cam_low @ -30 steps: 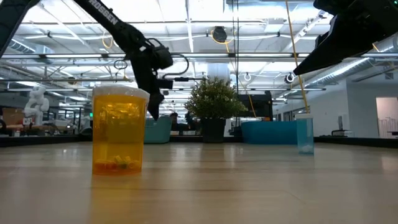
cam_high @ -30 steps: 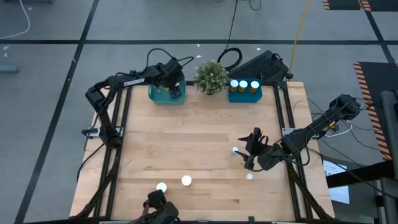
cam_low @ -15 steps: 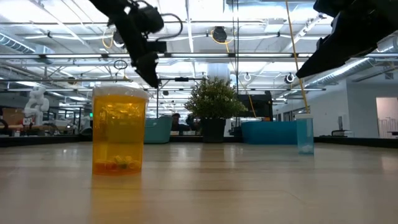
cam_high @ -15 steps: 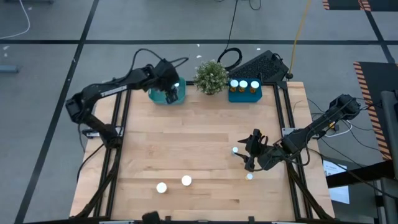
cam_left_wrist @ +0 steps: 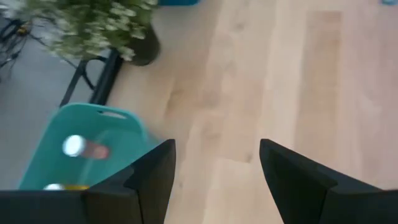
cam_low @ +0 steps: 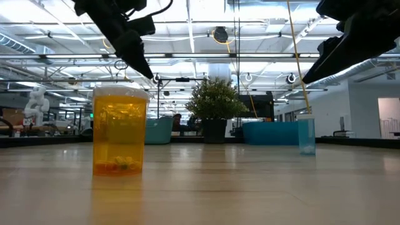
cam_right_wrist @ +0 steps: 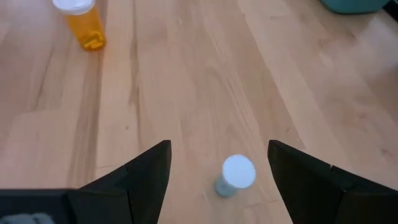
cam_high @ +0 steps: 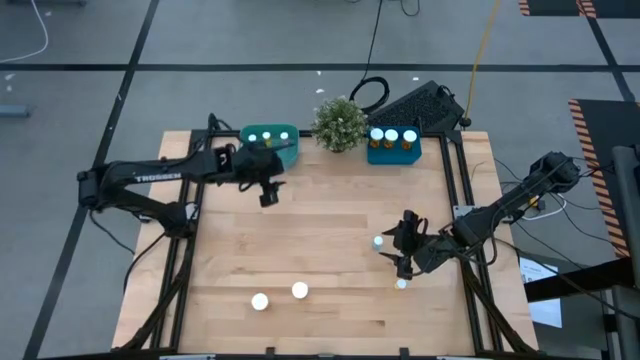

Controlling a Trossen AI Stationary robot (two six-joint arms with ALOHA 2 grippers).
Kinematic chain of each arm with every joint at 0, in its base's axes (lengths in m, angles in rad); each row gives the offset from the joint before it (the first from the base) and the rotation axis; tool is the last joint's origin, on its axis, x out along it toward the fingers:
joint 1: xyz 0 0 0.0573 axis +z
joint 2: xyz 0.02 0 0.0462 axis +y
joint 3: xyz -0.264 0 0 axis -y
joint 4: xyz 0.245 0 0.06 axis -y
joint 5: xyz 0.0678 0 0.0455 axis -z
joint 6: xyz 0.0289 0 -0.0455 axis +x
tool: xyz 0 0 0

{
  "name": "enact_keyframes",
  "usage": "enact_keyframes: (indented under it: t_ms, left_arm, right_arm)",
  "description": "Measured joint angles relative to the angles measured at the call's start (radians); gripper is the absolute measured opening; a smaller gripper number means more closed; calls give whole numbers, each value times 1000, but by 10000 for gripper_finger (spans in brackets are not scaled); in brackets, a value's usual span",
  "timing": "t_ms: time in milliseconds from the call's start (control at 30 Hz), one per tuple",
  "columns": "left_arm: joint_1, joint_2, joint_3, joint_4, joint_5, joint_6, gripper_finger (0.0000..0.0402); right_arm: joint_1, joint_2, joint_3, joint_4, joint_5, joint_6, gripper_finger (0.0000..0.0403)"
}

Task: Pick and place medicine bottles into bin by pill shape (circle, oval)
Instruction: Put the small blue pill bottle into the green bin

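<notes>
Two bins at the far edge hold bottles: teal bin [cam_high: 269, 136], blue bin [cam_high: 393, 143]. Four bottles stand loose on the table [cam_high: 320, 225]. Left gripper [cam_high: 266, 190], fingers spread and empty, hangs near the teal bin. Right gripper [cam_high: 403, 245], fingers spread, hovers beside a small bottle [cam_high: 378, 241]. Step in hand: approach. Next: lower, straddle that bottle, close.

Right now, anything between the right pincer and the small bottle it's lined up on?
Nothing visible. The right pincer is open, and the white-capped bottle stands upright on bare wood between its fingers' line in the wrist view. In the high view that bottle sits just beside the pincer, with no other bottle between.
</notes>
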Motion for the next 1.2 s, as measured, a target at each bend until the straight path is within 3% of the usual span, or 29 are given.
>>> enact_keyframes:
  t_ms: [300, 633, 900, 1200]
  left_arm:
    - [-155, -9, -13, 0, -1, -69, 237]
    - [-306, -9, -13, -12, -1, -124, 237]
    - [-356, -9, -13, -80, -34, -164, 237]
    - [-359, -9, -13, -46, -37, -188, 237]
  right_arm:
    - [0, 0, 0, -7, -21, -5, 260]
    - [-2, 0, 0, -60, -21, 14, 198]
    - [-3, 0, 0, -88, -59, 25, 170]
    - [-3, 0, -2, -165, -96, 83, 166]
